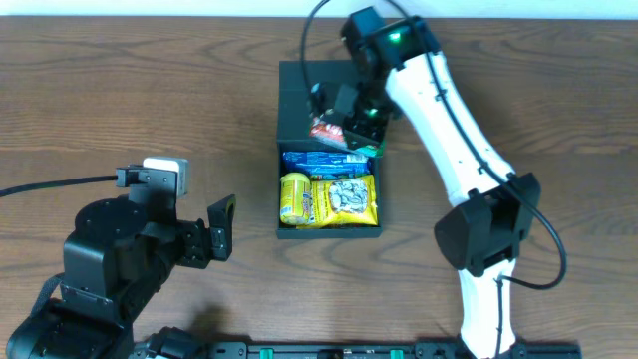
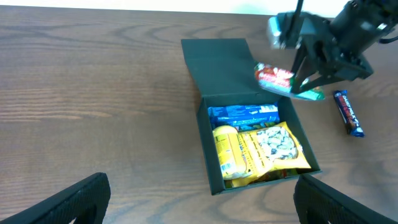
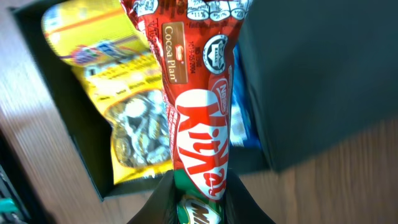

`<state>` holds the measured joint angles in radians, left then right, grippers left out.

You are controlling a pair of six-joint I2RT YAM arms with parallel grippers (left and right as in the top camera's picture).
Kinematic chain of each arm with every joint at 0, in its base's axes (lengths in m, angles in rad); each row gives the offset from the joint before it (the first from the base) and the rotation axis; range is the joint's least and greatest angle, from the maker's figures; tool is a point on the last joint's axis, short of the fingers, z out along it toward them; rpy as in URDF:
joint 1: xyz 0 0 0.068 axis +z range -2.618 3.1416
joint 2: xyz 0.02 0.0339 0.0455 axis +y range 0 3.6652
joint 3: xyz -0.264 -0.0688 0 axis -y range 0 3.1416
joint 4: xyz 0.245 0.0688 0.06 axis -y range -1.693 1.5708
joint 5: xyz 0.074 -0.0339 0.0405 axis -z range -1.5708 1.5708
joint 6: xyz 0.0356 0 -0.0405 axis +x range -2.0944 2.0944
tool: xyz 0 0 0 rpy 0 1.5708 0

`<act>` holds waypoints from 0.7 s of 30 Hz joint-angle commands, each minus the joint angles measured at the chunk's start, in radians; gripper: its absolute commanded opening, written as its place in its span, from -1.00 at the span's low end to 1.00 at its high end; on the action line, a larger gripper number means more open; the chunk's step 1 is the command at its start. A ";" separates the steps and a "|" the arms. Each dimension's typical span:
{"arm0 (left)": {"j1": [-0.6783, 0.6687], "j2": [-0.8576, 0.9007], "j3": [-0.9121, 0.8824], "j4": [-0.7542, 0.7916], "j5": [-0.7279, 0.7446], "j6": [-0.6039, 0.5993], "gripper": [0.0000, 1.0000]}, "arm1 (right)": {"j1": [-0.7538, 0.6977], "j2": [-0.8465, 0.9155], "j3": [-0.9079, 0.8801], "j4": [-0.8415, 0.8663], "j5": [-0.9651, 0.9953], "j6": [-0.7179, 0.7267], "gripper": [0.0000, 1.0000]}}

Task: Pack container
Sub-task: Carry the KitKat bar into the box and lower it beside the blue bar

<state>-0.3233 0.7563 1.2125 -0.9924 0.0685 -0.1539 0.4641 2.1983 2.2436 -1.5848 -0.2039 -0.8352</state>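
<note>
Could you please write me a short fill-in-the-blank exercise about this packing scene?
1. The right gripper is shut on a red packet branded ____.
2. The lid of the container stands ____.
3. The left gripper, off to one side of the container, holds ____.
4. A dark blue bar lies outside the container, on the ____.

Missing words: KitKat; open; nothing; table.

A wafer [image 3: 199, 124] sits in the right claw [image 1: 344, 130], over the container [image 1: 281, 150]. Snacks [image 1: 334, 197] lie inside, below the claw. To its right, a bar [image 2: 348, 112] lies on the desk [image 1: 150, 80].
</note>
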 commanded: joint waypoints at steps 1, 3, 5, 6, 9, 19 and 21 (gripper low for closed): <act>0.004 -0.002 0.023 -0.002 -0.001 -0.003 0.91 | 0.037 -0.012 -0.021 0.003 -0.044 -0.126 -0.97; 0.004 -0.002 0.023 -0.002 -0.001 -0.003 0.91 | 0.055 -0.011 -0.036 0.003 -0.063 -0.159 -0.97; 0.004 -0.002 0.023 -0.002 -0.001 -0.003 0.91 | 0.069 -0.010 -0.060 0.005 -0.062 -0.190 -0.97; 0.004 -0.002 0.023 -0.002 -0.001 -0.003 0.91 | 0.075 -0.008 -0.082 0.012 -0.063 -0.216 -0.97; 0.004 -0.002 0.023 -0.002 -0.001 -0.003 0.91 | 0.078 -0.006 -0.154 0.069 -0.060 -0.275 -0.97; 0.004 -0.002 0.023 -0.001 -0.002 -0.002 0.91 | 0.078 -0.005 -0.332 0.374 0.101 -0.279 -0.72; 0.004 -0.002 0.023 -0.001 -0.002 0.000 0.91 | 0.078 -0.005 -0.341 0.432 0.166 -0.228 0.85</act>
<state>-0.3233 0.7563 1.2125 -0.9920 0.0681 -0.1535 0.5381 2.1986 1.9125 -1.1854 -0.1226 -1.0908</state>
